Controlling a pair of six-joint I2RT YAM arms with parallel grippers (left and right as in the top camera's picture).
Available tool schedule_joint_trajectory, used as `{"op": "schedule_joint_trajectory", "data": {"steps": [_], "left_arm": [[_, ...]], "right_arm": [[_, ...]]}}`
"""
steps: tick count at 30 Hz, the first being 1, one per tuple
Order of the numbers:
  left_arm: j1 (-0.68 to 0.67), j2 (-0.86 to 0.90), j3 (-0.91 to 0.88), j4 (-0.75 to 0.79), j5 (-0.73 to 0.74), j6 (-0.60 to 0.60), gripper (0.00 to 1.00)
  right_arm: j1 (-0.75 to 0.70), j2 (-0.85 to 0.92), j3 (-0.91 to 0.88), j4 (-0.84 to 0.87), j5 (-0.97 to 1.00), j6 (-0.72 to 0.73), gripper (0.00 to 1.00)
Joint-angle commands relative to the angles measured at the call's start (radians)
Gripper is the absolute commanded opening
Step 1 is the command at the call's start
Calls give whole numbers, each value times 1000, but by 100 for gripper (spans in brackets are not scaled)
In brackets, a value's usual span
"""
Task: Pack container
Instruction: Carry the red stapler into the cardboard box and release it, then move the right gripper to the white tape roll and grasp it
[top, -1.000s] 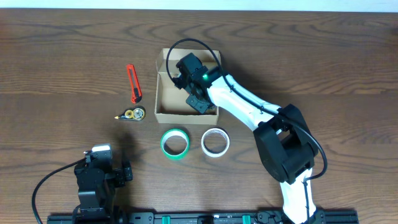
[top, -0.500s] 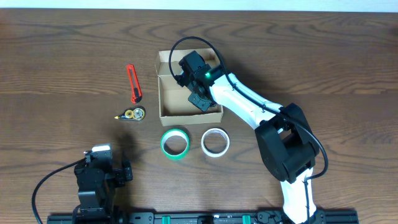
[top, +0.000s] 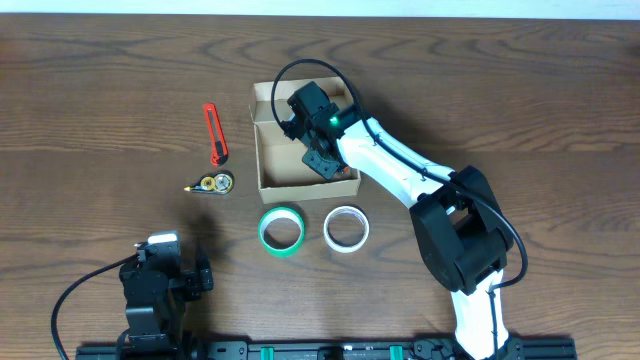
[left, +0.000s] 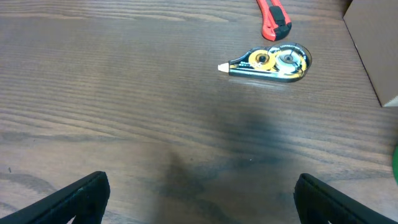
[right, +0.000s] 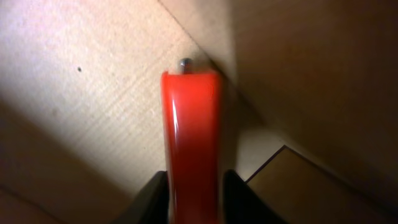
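- The container (top: 272, 160) sits at table centre, open, with its flap lid (top: 270, 98) standing up at its 12 o'clock edge.
- The right gripper (top: 322, 163) reaches inside the container towards its 4 o'clock corner.
- The right wrist view shows a red object (right: 191, 137) between the opening fingers (right: 235, 198), its tip against an inner cardboard seam.
- Outside the container:
  - a red box cutter (top: 215, 134) at 9 o'clock
  - a correction tape dispenser (top: 210, 184) at 8 o'clock
  - a green tape roll (top: 282, 230) at 6 o'clock
  - a white tape roll (top: 346, 228) at 5 o'clock, just beside the green one
- The left gripper (left: 205, 190) is at 7 o'clock, well apart, fingers spread wide and holding nothing.
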Motion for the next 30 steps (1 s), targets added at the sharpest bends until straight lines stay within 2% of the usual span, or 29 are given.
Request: {"op": "schedule_joint_trajectory", "data": {"steps": [1, 11, 16, 21, 24, 25, 26, 27, 30], "left_arm": [[6, -6, -10, -7, -6, -11, 96], [6, -6, -10, -7, -6, -11, 96], [6, -6, -10, -7, -6, -11, 95], [6, -6, -10, -7, -6, -11, 95], [6, -6, -10, -7, -6, -11, 95], [6, -6, -10, -7, -6, -11, 95], [6, -6, -10, -7, -6, -11, 95], [6, -6, -10, -7, -6, -11, 96], [6, -6, -10, -7, -6, -11, 96]], "right_arm": [[13, 8, 23, 5, -3, -8, 37], [64, -39, 28, 30, -29, 17, 41], [102, -145, 46, 32, 17, 154, 44], [102, -325, 46, -5, 158, 351, 53], [91, -443, 45, -98, 177, 445, 62], [85, -485, 45, -150, 177, 488, 69], [78, -528, 41, -212, 178, 537, 90], [72, -560, 35, -263, 187, 585, 99], [68, -656, -26, -404, 243, 766, 99]]}}
